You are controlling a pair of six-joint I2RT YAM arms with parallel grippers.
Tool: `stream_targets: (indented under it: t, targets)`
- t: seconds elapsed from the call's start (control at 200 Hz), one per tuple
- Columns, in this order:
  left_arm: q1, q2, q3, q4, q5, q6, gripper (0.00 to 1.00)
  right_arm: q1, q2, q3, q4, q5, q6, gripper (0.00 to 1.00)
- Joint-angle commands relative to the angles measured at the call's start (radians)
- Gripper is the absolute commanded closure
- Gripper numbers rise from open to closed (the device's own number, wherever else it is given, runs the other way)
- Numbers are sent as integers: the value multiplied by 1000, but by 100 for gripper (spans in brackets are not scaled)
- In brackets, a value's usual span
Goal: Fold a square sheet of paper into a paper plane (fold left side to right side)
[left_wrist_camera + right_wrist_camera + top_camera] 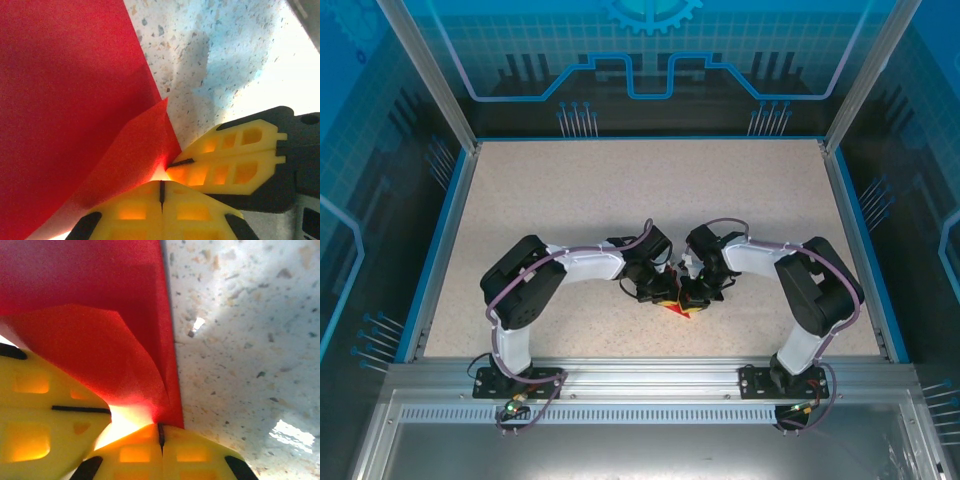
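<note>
Near table [620,190] front, left pincer [161,184] and right pincer [161,426] gripped lifted paper [60,100] corner; side fold in hand; next needed carrying across squarely.

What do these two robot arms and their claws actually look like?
The left arm and right arm each have chunky black joints, white links and a purplish cable looping alongside. The left claw and right claw have bright yellow plastic fingers with window-like cut-outs.
</note>
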Motion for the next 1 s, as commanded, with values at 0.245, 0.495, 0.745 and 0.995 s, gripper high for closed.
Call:
stream_targets:
  t: [0.245,0.495,0.745,0.995]
  targets:
    - [-16,-16,-52,-30,-8,24,96,15,70,-28,-31,120,8,100]
    - [-16,-6,-36,-18,-25,26,96,15,70,-30,-27,117,8,100]
    - [-6,18,-18,-55,-107,30,96,15,66,-31,-41,136,4,100]
    - [43,8,-40,-104,-169,64,96,15,65,-34,-55,158,1,100]
